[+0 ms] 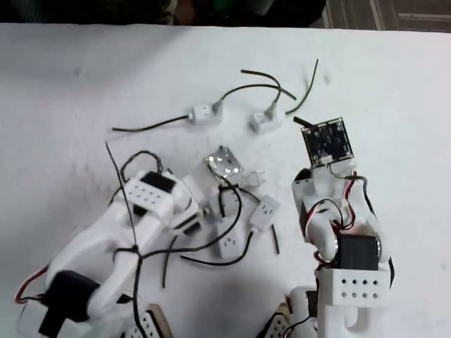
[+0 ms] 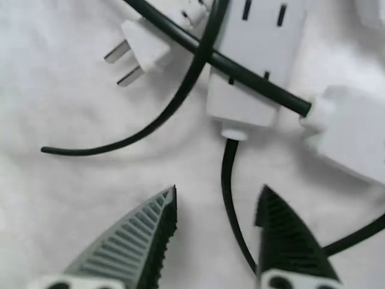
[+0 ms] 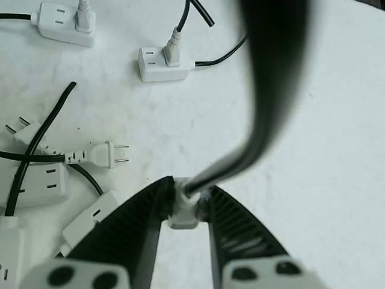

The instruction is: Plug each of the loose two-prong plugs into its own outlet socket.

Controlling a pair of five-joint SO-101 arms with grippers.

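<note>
White table (image 1: 63, 84), dark surroundings (image 1: 282, 10) beyond far edge

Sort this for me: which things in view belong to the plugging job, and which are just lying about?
Job in hand:
- right hand, shut on a plug
- left hand, open astride a black cable
- loose plug
- empty socket near it

Lying about:
- filled socket, plug already in
- another filled socket
- table

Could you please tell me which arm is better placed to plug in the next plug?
Right, probably: the right gripper is shut on a white plug. The left gripper is open, holding nothing, above a black cord.
</note>
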